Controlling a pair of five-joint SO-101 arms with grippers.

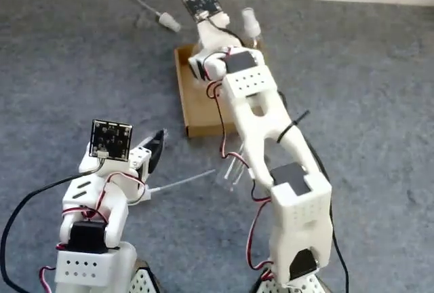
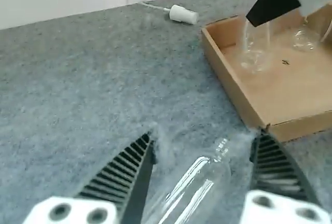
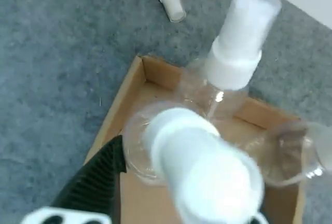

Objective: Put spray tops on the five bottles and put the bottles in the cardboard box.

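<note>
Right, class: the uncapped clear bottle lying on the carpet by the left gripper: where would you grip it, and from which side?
I'd grip the bottle around the middle of its round body, coming down from above with one finger either side. It lies on its side, and the left gripper is open astride it. Leave the narrow neck free for capping.

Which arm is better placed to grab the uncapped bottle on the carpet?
Left: the open left tool straddles the uncapped bottle; the right tool holds a capped bottle at the cardboard box.
</note>
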